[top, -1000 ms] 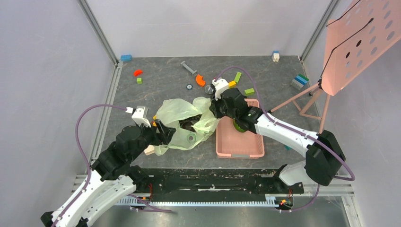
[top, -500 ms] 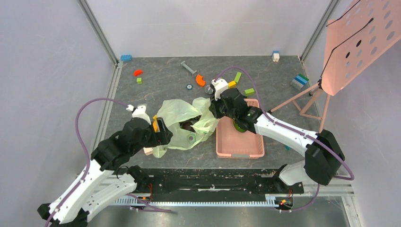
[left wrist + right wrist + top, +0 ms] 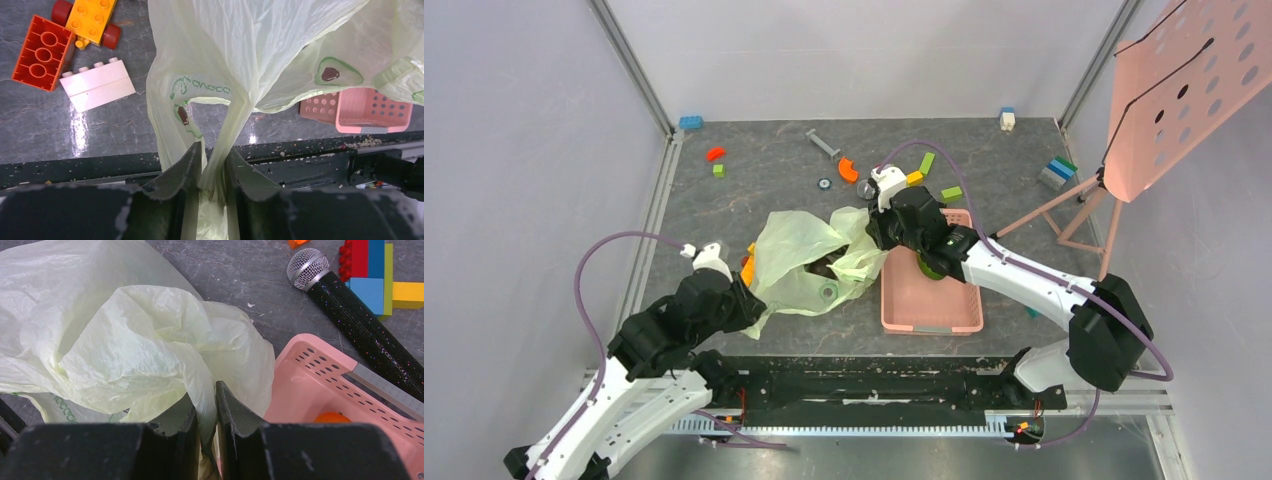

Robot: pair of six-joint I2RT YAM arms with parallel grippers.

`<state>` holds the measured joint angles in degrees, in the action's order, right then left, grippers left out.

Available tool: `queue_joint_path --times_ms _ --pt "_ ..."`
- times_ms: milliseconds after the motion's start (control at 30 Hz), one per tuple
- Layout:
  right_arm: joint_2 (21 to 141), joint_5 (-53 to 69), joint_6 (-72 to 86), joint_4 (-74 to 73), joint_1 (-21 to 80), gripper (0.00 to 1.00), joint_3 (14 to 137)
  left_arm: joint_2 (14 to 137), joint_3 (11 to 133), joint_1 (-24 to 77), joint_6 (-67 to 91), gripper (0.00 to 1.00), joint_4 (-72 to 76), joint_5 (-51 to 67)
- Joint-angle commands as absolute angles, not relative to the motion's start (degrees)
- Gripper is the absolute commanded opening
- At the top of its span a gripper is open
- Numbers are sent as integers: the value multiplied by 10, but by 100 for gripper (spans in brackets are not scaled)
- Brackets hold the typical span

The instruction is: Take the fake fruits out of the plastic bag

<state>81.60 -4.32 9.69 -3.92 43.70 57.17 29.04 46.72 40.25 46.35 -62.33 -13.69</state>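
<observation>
Fake fruits lie dark inside the plastic bag at mid-frame on the counter, roughly midway between the left end effector, clamped on its lower-left handle loop, and the right end effector, pinching its upper-right edge.

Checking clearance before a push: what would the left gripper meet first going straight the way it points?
The bag: the left gripper pinches its handle, and the bag's body fills the line just ahead. What lies behind the plastic cannot be told.
</observation>
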Motion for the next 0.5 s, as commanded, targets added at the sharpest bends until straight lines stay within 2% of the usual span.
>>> queue_joint_path --times_ms 0,67,100,133,167,200,300,467 --pt "816 -45 90 -23 435 19 583 263 450 402 490 27 -587 -128" --pt "813 -46 89 -24 435 19 584 268 447 402 486 29 -581 -121" --pt "813 -46 88 -24 435 19 583 274 446 402 481 26 -574 -114" --pt "812 -49 88 -25 435 19 583 280 449 402 477 20 -570 -108" --pt "812 -51 87 -26 435 19 583 288 452 402 471 9 -565 -104" --pt "810 -54 85 -27 435 19 583 295 459 402 466 3 -563 -104" --pt "803 -61 77 -31 434 21 577 315 485 402 427 2 -538 -102" --pt "759 -50 29 -27 435 34 552 317 531 402 354 2 -485 -106"
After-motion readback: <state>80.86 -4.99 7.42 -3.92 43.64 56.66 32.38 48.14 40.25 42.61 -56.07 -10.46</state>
